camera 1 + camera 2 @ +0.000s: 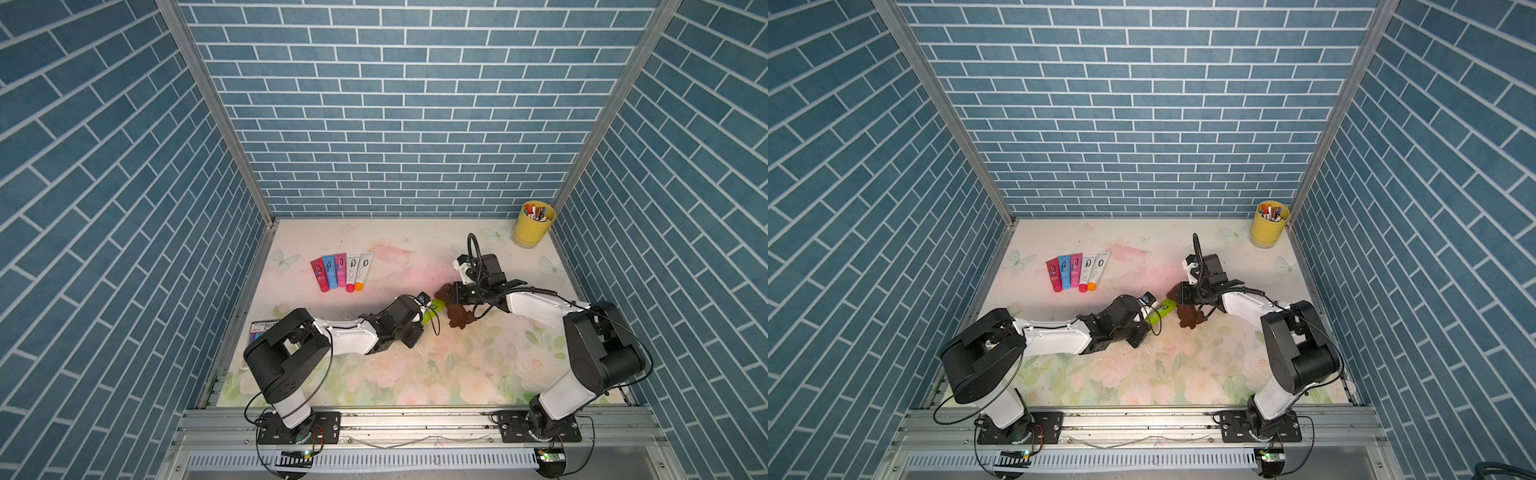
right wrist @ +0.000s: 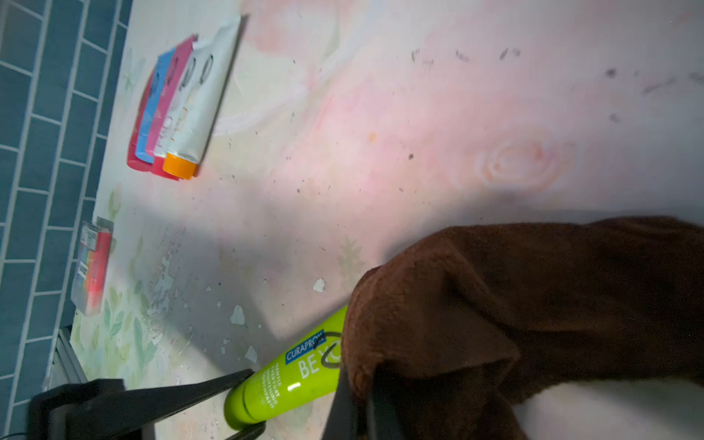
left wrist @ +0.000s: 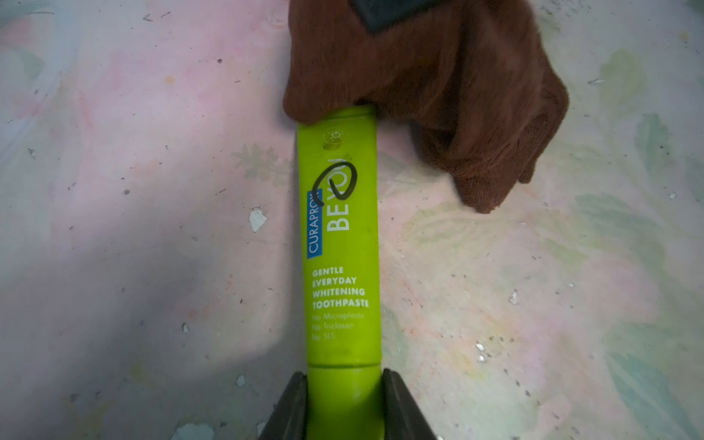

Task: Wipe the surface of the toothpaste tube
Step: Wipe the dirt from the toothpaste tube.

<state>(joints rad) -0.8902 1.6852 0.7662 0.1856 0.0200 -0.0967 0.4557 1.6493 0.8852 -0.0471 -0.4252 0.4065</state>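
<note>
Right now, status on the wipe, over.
Left claw shut on green tube, cap end. Right claw shut on brown cloth, covering tube's far end. Spare tubes apart.

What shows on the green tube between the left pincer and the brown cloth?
In the left wrist view, the green tube lies uncovered there: white lettering and a black scribble near the cloth.

Lime-green toothpaste tube [image 3: 341,244], brown cloth [image 3: 438,84], pastel floral table [image 1: 457,365], blue brick-patterned walls [image 1: 395,104].
</note>
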